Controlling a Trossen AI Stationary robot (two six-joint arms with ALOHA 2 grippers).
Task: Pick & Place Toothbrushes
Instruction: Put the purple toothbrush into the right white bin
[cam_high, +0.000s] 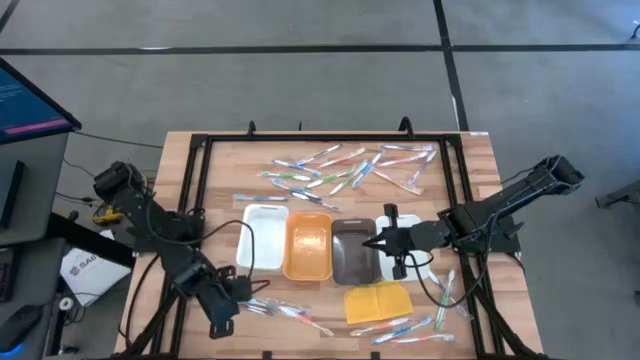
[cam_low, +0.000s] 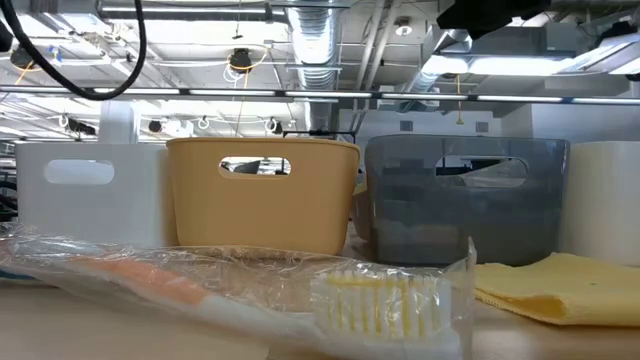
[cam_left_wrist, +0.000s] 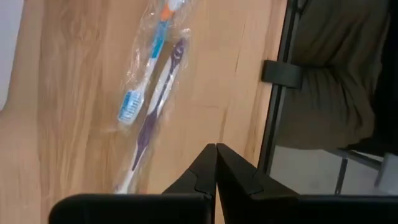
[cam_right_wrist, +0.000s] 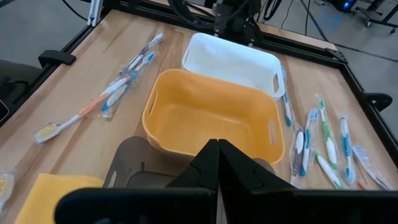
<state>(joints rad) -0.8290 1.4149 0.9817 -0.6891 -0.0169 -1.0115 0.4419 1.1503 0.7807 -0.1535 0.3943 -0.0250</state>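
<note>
Toothbrushes (cam_high: 350, 168) lie scattered on the wooden table (cam_high: 470, 170), both grippers clenched on nothing.

Most brushes sit loose along the far side of the table, with more along the near edge beside the yellow pad (cam_high: 378, 301) and by the left gripper (cam_high: 243, 290). White (cam_high: 262, 238), orange (cam_high: 308, 248) and grey (cam_high: 353, 254) trays stand in a row between the two groups. Left gripper hovers over the near-left brushes; right gripper (cam_high: 372, 242) hangs above the grey tray, fingers pressed together.
</note>
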